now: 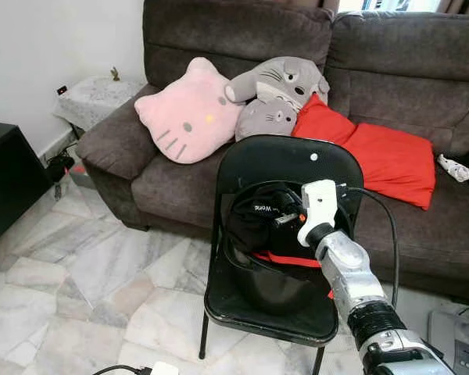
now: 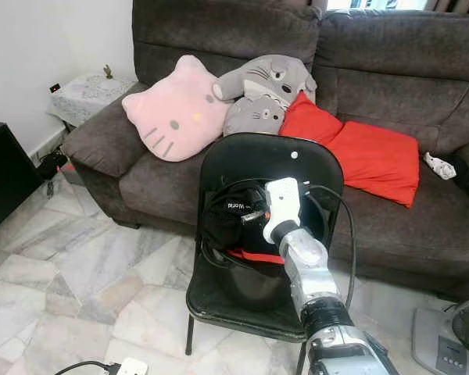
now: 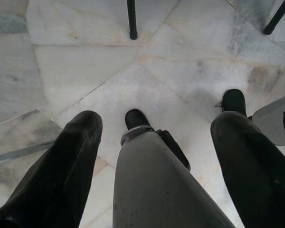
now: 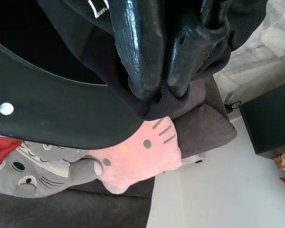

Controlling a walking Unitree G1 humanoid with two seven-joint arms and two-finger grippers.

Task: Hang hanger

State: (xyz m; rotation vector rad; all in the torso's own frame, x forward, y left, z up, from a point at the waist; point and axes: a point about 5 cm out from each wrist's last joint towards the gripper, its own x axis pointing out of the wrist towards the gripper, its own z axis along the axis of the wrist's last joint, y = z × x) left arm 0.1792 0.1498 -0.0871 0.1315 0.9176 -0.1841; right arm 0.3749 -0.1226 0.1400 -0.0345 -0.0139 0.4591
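A black garment [image 1: 256, 223] with white lettering and a red trim lies bunched in a black tub on the seat of a black folding chair [image 1: 289, 160]. My right gripper [image 1: 286, 219] reaches over the chair and is shut on a fold of that black cloth [image 4: 133, 102], as the right wrist view shows close up. A thin black curved line [image 1: 231, 254] runs around the garment; I cannot tell whether it is a hanger. My left gripper [image 3: 156, 121] hangs low over the marble floor, its fingers [image 3: 80, 137] apart and holding nothing.
A dark brown sofa [image 1: 422, 70] stands right behind the chair with a pink cat cushion [image 1: 187, 113], grey plush toys [image 1: 277, 94] and a red cushion [image 1: 383, 156]. A black cabinet [image 1: 4, 183] is at the left. A power strip [image 1: 160, 369] lies on the floor.
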